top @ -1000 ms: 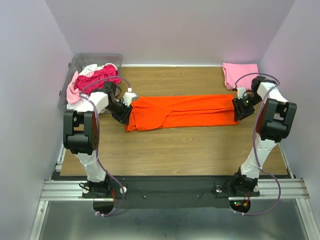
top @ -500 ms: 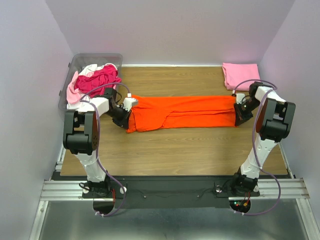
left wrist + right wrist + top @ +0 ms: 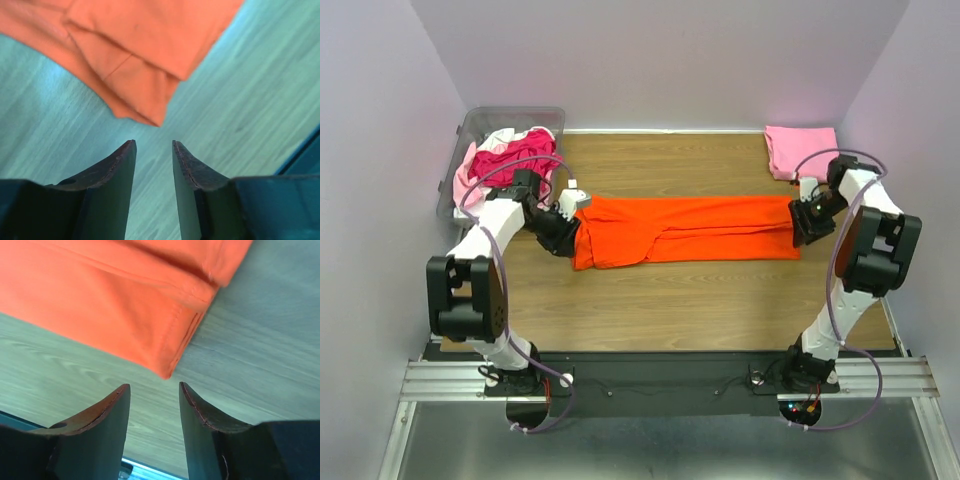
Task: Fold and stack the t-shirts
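Note:
A bright orange t-shirt (image 3: 685,228), folded lengthwise into a long strip, lies flat across the middle of the table. My left gripper (image 3: 565,222) sits just off its left end, open, and only bare wood shows between the fingers. In the left wrist view the shirt's layered corner (image 3: 135,55) lies a little ahead of the left gripper (image 3: 154,145). My right gripper (image 3: 803,222) is at the strip's right end, also open and empty. In the right wrist view the hemmed corner of the shirt (image 3: 115,300) lies just ahead of the right gripper (image 3: 152,387).
A folded light pink t-shirt (image 3: 801,150) lies at the back right corner. A clear plastic bin (image 3: 485,125) at the back left holds crumpled magenta, pink and white shirts (image 3: 515,160). Purple walls close the table in on three sides.
Both grippers have drawn back a little from the orange shirt's ends and stand open. The left arm's elbow has swung out to the left. The shirt lies a bit straighter.

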You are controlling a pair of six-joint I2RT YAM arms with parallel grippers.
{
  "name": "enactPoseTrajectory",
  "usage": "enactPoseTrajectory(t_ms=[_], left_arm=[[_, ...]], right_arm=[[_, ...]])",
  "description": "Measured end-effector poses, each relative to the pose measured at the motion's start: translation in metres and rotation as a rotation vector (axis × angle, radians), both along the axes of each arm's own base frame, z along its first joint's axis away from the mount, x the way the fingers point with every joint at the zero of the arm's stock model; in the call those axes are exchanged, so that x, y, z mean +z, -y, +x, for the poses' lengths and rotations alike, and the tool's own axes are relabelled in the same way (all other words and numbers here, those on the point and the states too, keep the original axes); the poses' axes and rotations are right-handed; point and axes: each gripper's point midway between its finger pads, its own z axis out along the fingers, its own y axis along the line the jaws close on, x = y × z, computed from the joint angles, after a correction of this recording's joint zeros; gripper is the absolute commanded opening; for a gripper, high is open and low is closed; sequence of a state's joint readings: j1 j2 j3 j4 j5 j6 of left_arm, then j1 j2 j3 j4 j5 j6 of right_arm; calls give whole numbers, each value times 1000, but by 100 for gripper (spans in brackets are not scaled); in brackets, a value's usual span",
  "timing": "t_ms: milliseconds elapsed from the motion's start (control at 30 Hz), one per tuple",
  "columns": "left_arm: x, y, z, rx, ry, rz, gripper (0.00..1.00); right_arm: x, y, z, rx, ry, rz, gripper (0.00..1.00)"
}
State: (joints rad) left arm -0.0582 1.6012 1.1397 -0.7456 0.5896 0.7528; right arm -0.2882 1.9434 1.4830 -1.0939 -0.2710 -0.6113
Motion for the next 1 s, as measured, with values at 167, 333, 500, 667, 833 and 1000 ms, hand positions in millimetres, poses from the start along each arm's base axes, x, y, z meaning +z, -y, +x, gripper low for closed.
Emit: enactPoseTrajectory(t_ms=[167, 333, 500, 667, 833, 1000], left_arm=[[30, 24, -12, -73, 85, -57, 47], [15, 49, -34, -83, -31, -149, 47], [-13, 60, -41, 19, -184, -209, 49], [-25, 63, -36, 103, -241, -220, 50], [-34, 66, -25, 174, -263, -223, 50], [-52, 67, -22, 246, -313, -225, 51]], right_arm=[[51, -26, 16, -7, 150, 89, 49], [75, -110, 15, 41, 190, 288, 50], [57, -206, 1, 97, 111, 463, 52], [39, -273, -7, 129, 49, 528, 52], [26, -322, -7, 131, 25, 562, 54], [8, -349, -10, 109, -17, 563, 57]])
